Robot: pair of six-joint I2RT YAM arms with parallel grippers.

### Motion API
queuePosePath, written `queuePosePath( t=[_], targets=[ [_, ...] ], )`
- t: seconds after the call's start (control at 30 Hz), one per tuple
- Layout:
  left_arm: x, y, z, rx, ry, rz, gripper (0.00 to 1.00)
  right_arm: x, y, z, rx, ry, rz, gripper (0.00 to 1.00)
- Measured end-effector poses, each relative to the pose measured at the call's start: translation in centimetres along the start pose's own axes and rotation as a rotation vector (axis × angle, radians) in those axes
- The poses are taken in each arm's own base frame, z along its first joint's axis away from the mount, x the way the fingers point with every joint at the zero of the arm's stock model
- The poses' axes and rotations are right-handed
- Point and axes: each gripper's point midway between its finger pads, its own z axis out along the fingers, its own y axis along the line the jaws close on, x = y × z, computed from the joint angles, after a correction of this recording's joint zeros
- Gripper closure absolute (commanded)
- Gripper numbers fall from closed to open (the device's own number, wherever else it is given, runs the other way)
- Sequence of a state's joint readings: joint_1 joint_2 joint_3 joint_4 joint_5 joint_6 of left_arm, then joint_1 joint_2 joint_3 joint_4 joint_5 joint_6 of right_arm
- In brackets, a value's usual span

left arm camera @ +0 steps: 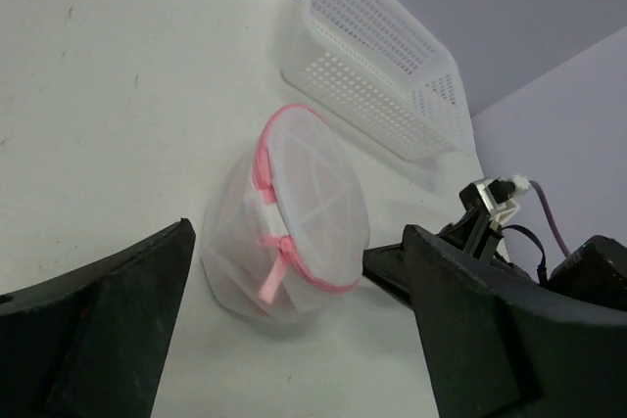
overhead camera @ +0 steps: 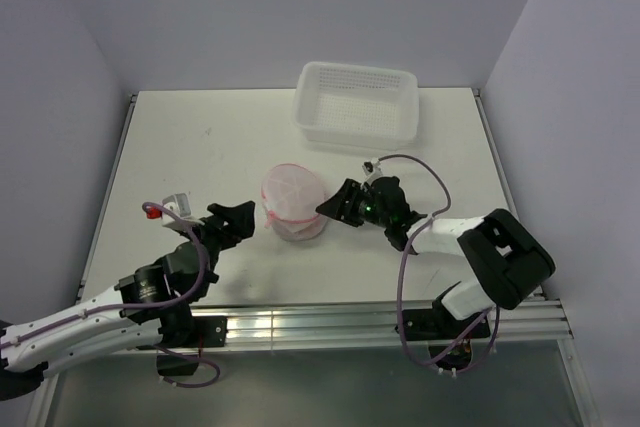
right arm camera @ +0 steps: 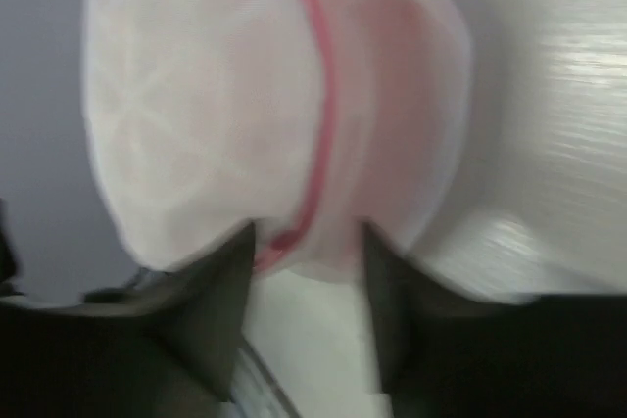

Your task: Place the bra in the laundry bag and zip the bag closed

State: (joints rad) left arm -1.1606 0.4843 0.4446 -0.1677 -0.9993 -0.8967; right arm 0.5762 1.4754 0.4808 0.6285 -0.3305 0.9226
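One laundry bag (overhead camera: 293, 202), one white basket (overhead camera: 357, 134) on the table (overhead camera: 200, 157); left fingers (left arm camera: 108, 320) wide, right fingers (right arm camera: 206, 291) narrowly parted at bag.

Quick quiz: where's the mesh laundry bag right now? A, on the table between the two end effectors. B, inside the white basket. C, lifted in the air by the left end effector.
A: the laundry bag rests on the table between the left end effector and the right end effector, clear of the basket.

text: none legible — labels: none | numbers: none | signs: none
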Motion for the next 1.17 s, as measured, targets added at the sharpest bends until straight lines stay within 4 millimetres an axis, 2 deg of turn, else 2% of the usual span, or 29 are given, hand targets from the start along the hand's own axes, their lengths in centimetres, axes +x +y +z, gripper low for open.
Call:
queuePosePath(
  t=[0.1, 0.23, 0.4, 0.5, 0.77, 0.87, 0.93, 1.03, 1.17],
  targets=[
    [-0.7, 0.0, -0.3, 0.009, -0.009, -0.014, 0.05, 0.3, -1.0, -0.7, 0.044, -0.009, -0.01, 0.01],
    [-1.3, -0.3, -0.6, 0.01, -0.001, 0.016, 0.01, -2.2, 1.7, -2.8, 0.007, -0.103, -0.088, 0.0],
    [-4.2, -2.2, -1.1, 0.035, -0.021, 0.023, 0.01, -5.8, 6.5, -6.8, -0.063, -0.259, -0.197, 0.0],
    [-5.8, -3.3, -1.5, 0.054, -0.032, 0.033, 0.01, -7.3, 8.0, -9.7, -0.065, -0.347, -0.241, 0.0],
    [-9.6, -5.0, -2.7, 0.097, -0.049, 0.062, 0.01, -10.7, 11.1, -20.2, -0.05, -0.644, -0.343, 0.0],
    [-10.5, -4.9, -3.3, 0.111, -0.061, 0.056, 0.01, -11.9, 11.6, -24.0, -0.039, -0.775, -0.342, 0.0],
    [-10.8, -4.6, -3.6, 0.12, -0.063, 0.058, 0.01, -12.5, 11.1, -25.3, -0.006, -0.833, -0.331, 0.0],
    [-10.8, -4.5, -3.9, 0.141, -0.056, 0.054, 0.01, -12.7, 9.4, -25.2, 0.07, -0.837, -0.316, 0.0],
    [-10.1, -4.3, -4.0, 0.149, -0.03, 0.08, 0.01, -12.3, 7.3, -23.8, 0.166, -0.786, -0.31, 0.0]
  ],
)
